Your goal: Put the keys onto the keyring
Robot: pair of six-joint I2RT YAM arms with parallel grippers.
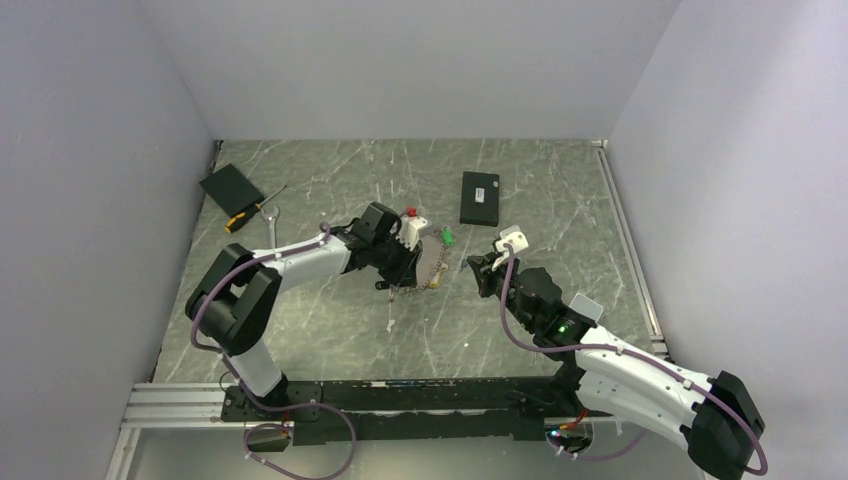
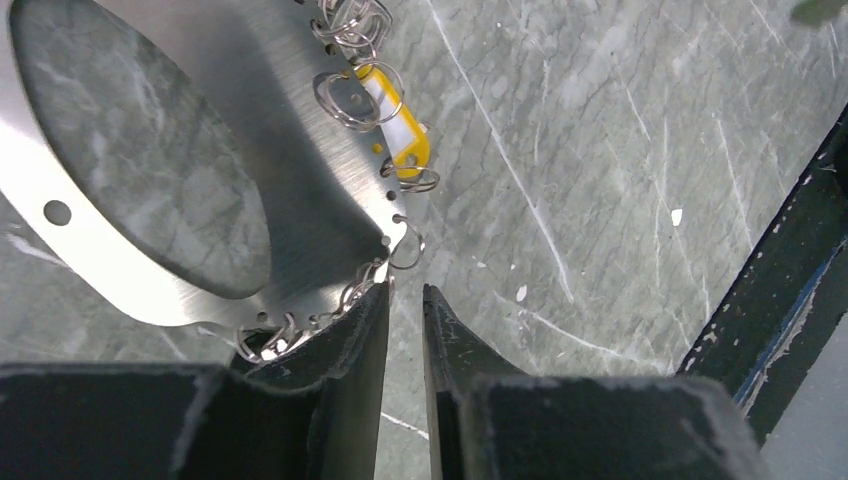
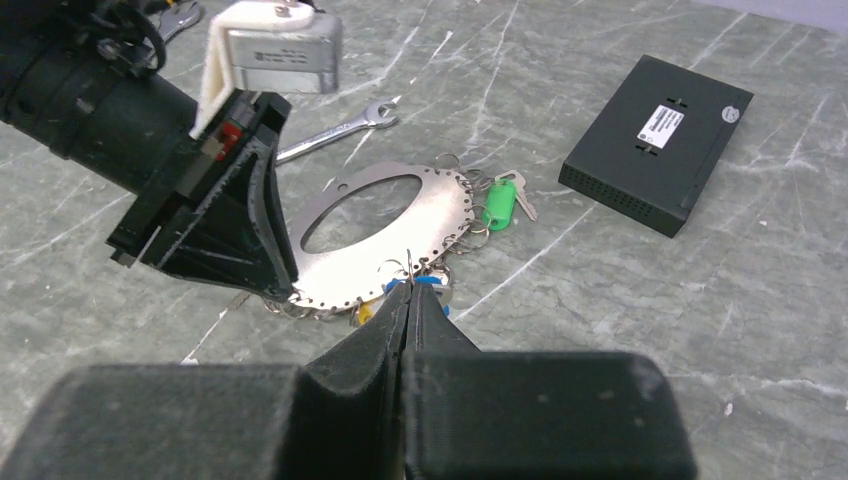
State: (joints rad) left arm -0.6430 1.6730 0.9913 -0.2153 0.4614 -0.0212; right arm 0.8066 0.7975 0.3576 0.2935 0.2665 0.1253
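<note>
The keyring [image 3: 440, 215] is a flat silver oval plate with holes and small split rings along its edge; it also shows in the top view [image 1: 432, 268]. A green-headed key [image 3: 497, 205] hangs at its far edge, and a yellow [image 2: 405, 130] tag at its near edge. My left gripper [image 2: 405, 292] is at the plate's rim with a narrow, empty gap between the jaws; its left finger lies over the rim rings. My right gripper [image 3: 410, 288] is shut on a thin split ring [image 3: 410, 262] with a blue tag, held up clear of the plate.
A silver wrench [image 3: 335, 130] lies just behind the plate. A black box [image 1: 479, 197] is at the back centre. A black case [image 1: 231, 187] and a yellow-handled screwdriver [image 1: 245, 215] lie at the back left. The left arm [image 3: 100, 110] crowds the plate's left side.
</note>
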